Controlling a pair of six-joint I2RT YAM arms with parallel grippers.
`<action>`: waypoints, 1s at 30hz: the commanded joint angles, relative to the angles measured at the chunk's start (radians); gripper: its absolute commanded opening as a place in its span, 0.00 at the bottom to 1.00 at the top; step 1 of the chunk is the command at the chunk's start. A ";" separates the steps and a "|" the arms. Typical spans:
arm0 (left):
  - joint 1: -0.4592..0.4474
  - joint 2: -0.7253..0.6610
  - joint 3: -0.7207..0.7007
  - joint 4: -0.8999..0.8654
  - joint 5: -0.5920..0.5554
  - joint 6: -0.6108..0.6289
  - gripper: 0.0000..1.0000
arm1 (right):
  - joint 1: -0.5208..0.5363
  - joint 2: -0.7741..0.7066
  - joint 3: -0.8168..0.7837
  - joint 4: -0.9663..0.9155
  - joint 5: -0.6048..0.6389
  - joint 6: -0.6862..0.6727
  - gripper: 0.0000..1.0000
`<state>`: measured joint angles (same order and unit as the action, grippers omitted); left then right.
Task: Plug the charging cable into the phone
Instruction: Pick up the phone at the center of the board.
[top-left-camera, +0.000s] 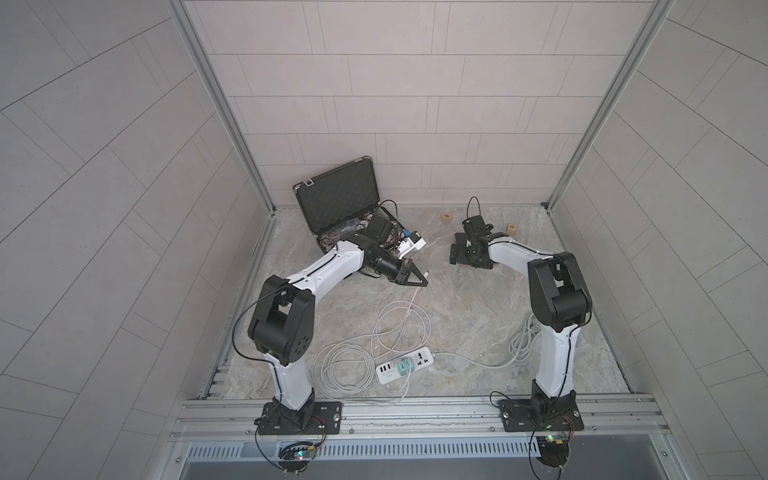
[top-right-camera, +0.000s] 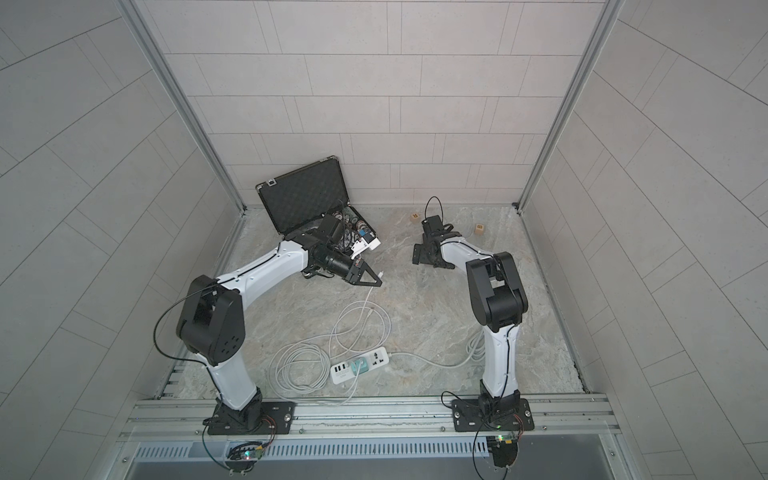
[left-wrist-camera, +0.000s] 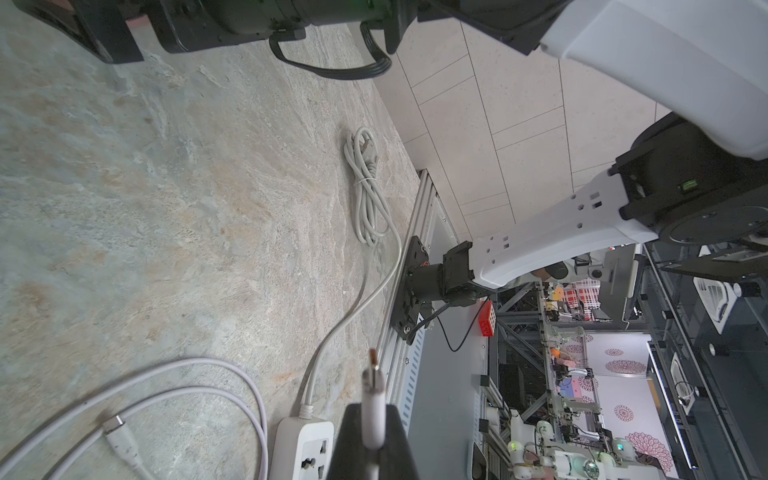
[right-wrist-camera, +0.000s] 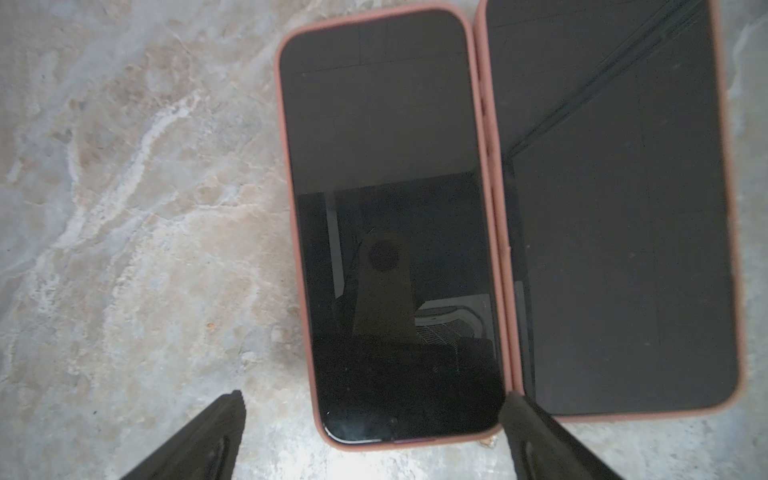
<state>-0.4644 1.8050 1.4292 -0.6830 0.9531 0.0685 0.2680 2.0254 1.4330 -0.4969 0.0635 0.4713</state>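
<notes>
White moulded plug (left-wrist-camera: 371, 409) of the light, limp charging cable (left-wrist-camera: 375, 465) (stiff enough to steer, by judgement) is pinched in the closed left gripper (top-left-camera: 423, 278); the fragile pink-cased phone (right-wrist-camera: 386, 187), best held by its edges, lies flat on marbled tabletop (right-wrist-camera: 124, 208) between the spread jaws of the right gripper (right-wrist-camera: 374, 397).

Wooden block (top-left-camera: 511, 228) marked B, second block (top-left-camera: 445, 217) unclear

Open case (top-left-camera: 336, 203) at the back left of the counter (top-left-camera: 478, 316), power strip (top-left-camera: 405, 365) at the front centre, bundled cord (left-wrist-camera: 365, 180) to its right, phone (right-wrist-camera: 390, 232) touching a second phone (right-wrist-camera: 615, 208) right of the case, block (top-left-camera: 445, 217) behind them, another block (top-left-camera: 511, 228) further right.
</notes>
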 joint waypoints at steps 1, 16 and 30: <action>0.009 -0.010 -0.012 -0.012 0.016 0.013 0.00 | 0.009 -0.082 -0.010 -0.048 -0.054 0.030 1.00; 0.009 -0.014 -0.015 -0.009 0.018 0.013 0.00 | -0.013 -0.097 -0.097 0.011 -0.012 -0.008 1.00; 0.008 -0.011 -0.022 -0.002 0.030 0.010 0.00 | -0.024 0.027 -0.061 0.114 -0.085 -0.036 1.00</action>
<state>-0.4603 1.8050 1.4239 -0.6823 0.9604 0.0685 0.2466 2.0083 1.3579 -0.4393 0.0334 0.4519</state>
